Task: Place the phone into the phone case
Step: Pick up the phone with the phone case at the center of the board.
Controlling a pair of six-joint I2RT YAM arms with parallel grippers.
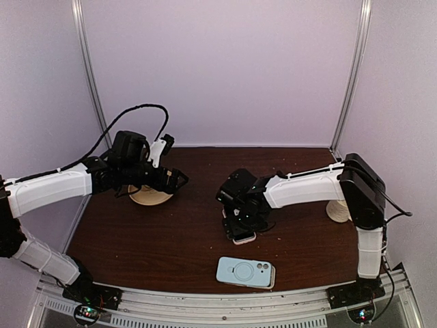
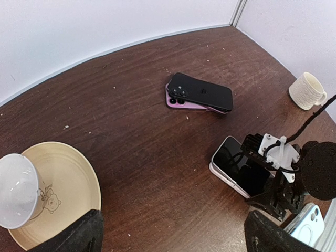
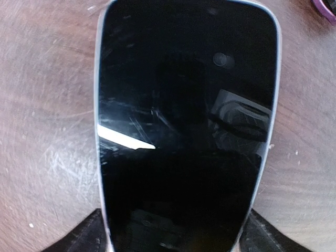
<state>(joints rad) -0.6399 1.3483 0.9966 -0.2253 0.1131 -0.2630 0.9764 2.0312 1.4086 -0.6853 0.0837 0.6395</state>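
The phone [image 3: 184,121] lies screen up on the dark wooden table [image 1: 157,239] and fills the right wrist view. My right gripper [image 3: 170,236] straddles it, one finger [image 3: 79,236] against each long edge with no gap showing; whether they press on it I cannot tell. The top view shows this gripper [image 1: 244,219] low over the phone [image 1: 242,237]. The light blue phone case [image 1: 246,271], ring side up, lies nearer the front edge, apart from the phone. My left gripper [image 1: 179,179] hangs open and empty above the table's left side, looking down on the phone [image 2: 231,168] and the case [image 2: 311,220].
A black phone on a purple one [image 2: 202,92] lies beyond the right gripper. A cream plate [image 2: 63,194] carrying a white bowl [image 2: 16,189] sits under the left arm. A pale mug [image 2: 307,90] stands at the far right, by the right arm.
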